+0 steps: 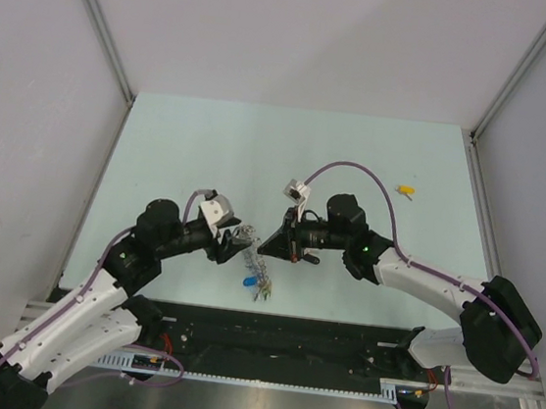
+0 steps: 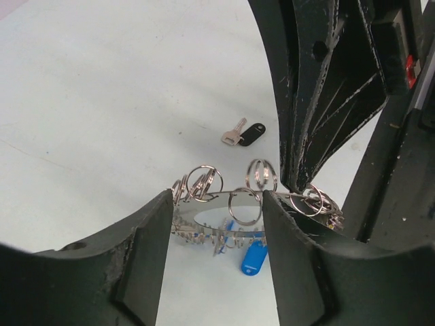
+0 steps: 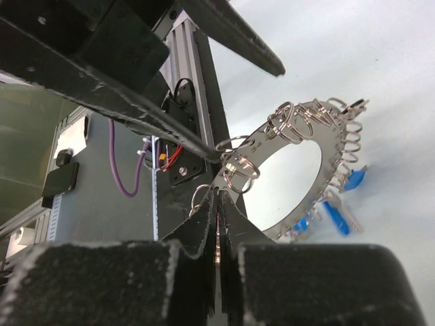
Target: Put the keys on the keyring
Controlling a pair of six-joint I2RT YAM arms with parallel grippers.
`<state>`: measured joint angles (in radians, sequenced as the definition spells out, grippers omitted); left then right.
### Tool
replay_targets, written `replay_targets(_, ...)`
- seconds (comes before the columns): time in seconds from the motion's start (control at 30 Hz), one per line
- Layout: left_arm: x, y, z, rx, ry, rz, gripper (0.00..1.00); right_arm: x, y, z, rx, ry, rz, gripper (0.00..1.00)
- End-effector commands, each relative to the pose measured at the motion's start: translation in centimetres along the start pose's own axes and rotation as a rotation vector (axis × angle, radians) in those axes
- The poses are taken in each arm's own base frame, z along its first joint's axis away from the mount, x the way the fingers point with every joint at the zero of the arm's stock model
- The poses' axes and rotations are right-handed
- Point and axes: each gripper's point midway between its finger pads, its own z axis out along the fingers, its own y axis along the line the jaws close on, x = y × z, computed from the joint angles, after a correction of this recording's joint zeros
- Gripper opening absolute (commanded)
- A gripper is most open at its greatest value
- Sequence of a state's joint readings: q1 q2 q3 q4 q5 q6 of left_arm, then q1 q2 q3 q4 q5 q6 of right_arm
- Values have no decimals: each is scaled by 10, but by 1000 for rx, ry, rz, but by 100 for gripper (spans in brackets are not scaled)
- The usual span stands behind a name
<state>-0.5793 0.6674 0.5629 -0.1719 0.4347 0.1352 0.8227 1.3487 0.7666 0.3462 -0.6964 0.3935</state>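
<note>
Your keyring (image 3: 253, 155) is off the table and hangs in the air between the two arms. It is a flat metal ring crowded with small split rings, and a blue tag (image 2: 252, 259) dangles beneath it. The left gripper (image 2: 217, 204) is open around it, one finger on each side of the plate. The right gripper (image 3: 217, 219) meets it from the opposite side with its fingers pressed nearly together. A thin sliver of metal shows between them, so you appear to be pinching the ring's rim or one of its split rings; the wrist view is too tight to say which. Neither loose key is on the ring yet. The black-tagged key (image 2: 245, 134) lies flat on the table (image 1: 358, 155) beyond the ring in the left wrist view, apart from both grippers. The yellow-tagged key (image 1: 407, 191) lies well away, out towards the far right of the table. By my judgement you have only the preparation done: the ring is lifted and steadied. The real work is all ahead of you. You have to fetch one key, thread it onto a split ring, and then do the same for the other.
</note>
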Motion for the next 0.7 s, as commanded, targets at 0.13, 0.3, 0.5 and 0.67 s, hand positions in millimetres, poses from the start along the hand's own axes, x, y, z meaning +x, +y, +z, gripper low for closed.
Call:
replay_targets(0.13, -32, -10, -20, -21, -87, -136, 75, -23, 9, -5, -29, -64, -47, 0)
replay_targets(0.3, -30, -24, -25, 5, -76, -365, 75, -23, 4, -2, -26, -68, -49, 0)
replay_targets(0.5, -5, -15, -19, -84, -25, -510, 71, -12, -21, 6, 33, -48, -39, 0)
replay_targets(0.67, 12, 6, -14, -203, 9, -532, 70, 8, -59, 20, 123, -20, -5, 0)
